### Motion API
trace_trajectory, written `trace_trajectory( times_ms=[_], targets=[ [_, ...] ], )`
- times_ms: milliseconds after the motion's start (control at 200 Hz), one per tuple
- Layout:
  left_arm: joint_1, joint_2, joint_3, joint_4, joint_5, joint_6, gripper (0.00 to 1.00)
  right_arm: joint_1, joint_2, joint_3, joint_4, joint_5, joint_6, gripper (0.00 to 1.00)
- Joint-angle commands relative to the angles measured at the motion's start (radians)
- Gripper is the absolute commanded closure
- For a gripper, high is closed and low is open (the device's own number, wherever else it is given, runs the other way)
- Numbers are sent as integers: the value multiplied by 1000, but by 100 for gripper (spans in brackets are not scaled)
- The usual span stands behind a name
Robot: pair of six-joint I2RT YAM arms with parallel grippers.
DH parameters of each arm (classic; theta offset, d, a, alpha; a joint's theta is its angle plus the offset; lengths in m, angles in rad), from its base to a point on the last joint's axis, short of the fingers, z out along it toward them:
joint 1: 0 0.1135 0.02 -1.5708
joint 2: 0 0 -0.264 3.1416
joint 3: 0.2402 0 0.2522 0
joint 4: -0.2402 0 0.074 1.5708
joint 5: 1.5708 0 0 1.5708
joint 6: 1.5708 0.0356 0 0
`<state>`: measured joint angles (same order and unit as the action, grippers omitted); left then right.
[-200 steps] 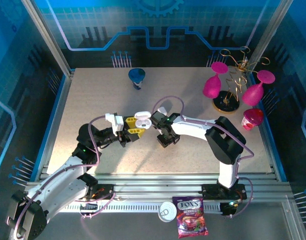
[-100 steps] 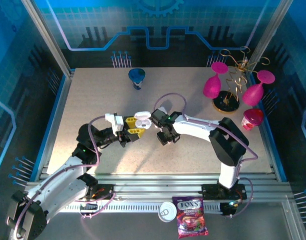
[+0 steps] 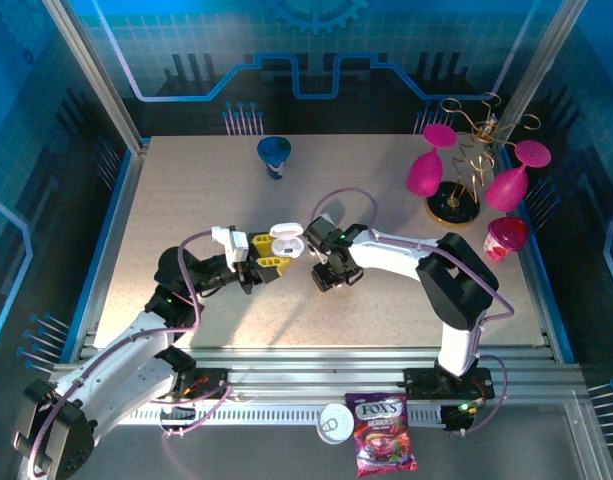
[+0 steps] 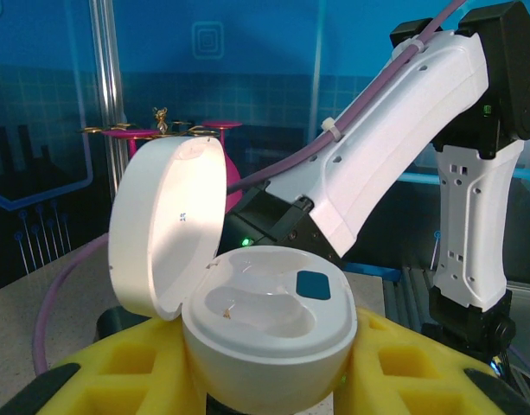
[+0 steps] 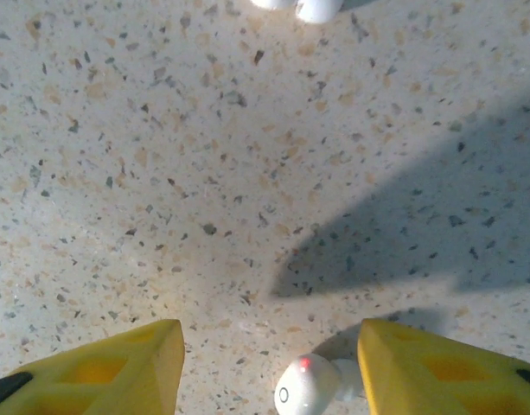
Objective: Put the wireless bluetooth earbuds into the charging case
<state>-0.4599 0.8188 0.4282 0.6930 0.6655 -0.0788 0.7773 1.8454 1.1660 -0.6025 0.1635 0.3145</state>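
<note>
One legible marking recorded: the brand name "FOX'S", in white letters on a blue panel, on the purple candy bag lying just outside the near edge of the table. Smaller print beneath the brand name on that bag is too fine to read.

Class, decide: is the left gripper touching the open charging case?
Touching: the left wrist view shows the charging case pressed between the yellow fingers of the left gripper.

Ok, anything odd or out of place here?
Nothing damaged or spilled. A candy bag and a white lid lie off the table on the front rail. One earbud lies loose on the table between the right gripper's open fingers. The left gripper grips the open charging case.
</note>
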Motion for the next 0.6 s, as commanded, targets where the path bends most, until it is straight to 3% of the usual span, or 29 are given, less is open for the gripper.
trace_trajectory(
  times_ms=[0,595],
  targets=[
    [7,-7,5,29,-1,-4,81,-10,-17,-49,1,-30,14,45],
    [6,1,0,43,0,-18,80,-33,-122,-147,26,-73,61,45]
  ],
)
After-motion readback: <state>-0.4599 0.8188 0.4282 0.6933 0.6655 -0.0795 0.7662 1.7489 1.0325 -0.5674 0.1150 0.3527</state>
